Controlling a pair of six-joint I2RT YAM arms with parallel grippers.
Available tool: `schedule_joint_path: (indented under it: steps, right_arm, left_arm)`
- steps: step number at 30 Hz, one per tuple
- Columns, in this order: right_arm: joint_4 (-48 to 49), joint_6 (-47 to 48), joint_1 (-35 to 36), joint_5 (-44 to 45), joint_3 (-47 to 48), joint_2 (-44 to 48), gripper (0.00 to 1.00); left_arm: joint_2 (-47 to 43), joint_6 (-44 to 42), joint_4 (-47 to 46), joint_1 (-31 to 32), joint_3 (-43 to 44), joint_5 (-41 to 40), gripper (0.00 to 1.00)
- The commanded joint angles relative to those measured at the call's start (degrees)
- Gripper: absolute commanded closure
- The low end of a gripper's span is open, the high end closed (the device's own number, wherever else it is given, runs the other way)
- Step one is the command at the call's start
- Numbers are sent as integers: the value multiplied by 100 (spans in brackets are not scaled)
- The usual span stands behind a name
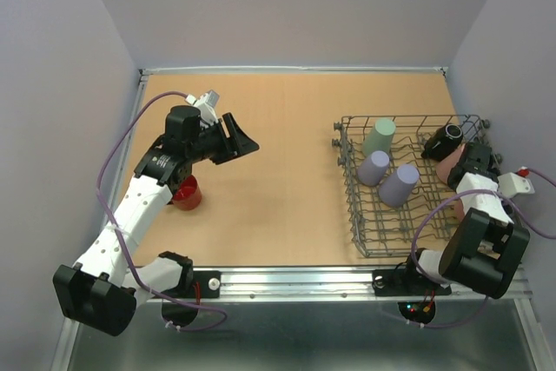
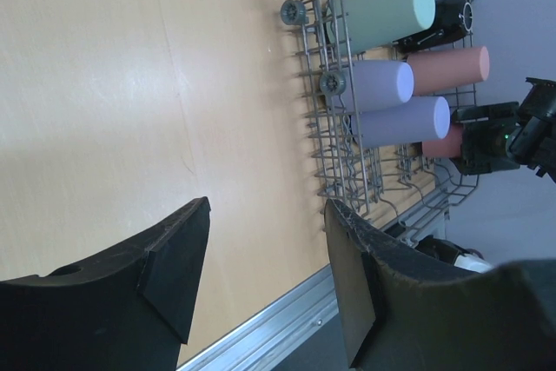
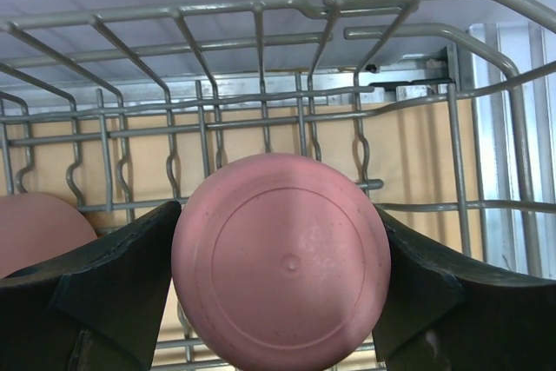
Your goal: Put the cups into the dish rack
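The grey wire dish rack [image 1: 365, 232] stands on the right of the table. In it lie a sage-green cup [image 1: 379, 136], two lavender cups [image 1: 373, 167] [image 1: 399, 185], a dark mug [image 1: 444, 142] and a pink cup [image 1: 449, 165]. My right gripper [image 3: 278, 215] is inside the rack's right side, shut on a second pink cup [image 3: 282, 262] whose round base faces the camera. The first pink cup [image 3: 35, 232] lies just behind it. A red mug [image 1: 187, 193] sits on the table beneath my left arm. My left gripper [image 1: 241, 138] hovers open and empty, pointing toward the rack.
The rack's raised wire wall [image 3: 261, 67] stands just right of the held cup. A metal rail [image 1: 295, 280] runs along the table's near edge. Walls close in the table at the back and both sides. Purple cables loop beside both arms.
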State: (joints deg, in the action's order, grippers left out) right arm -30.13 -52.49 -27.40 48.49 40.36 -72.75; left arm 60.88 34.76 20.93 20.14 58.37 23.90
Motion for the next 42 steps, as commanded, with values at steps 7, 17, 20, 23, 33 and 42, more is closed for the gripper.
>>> schedule_joint_path:
  steps: [7,17,20,23,33,42]
  right_arm:
    - [367,151,-46,-313,306,-29,91]
    - [385,345,-46,-463,411,68,24]
    - [385,388,-46,-490,420,121,10]
    - [376,502,-46,-516,464,200,3]
    - [324,872,-46,-446,675,604,0]
    - [-142,1092,-46,-437,1289,929,0]
  left_arm:
    - [-59,-49,-317,-80,-141,79,36]
    - [20,-31,-388,-107,-107,132,37]
    - [11,-40,-361,-107,-71,141,37]
    - [3,-49,-353,-107,-71,141,37]
    - [-32,-31,-370,-107,-89,203,37]
    - [-129,-5,-370,-107,-142,246,38]
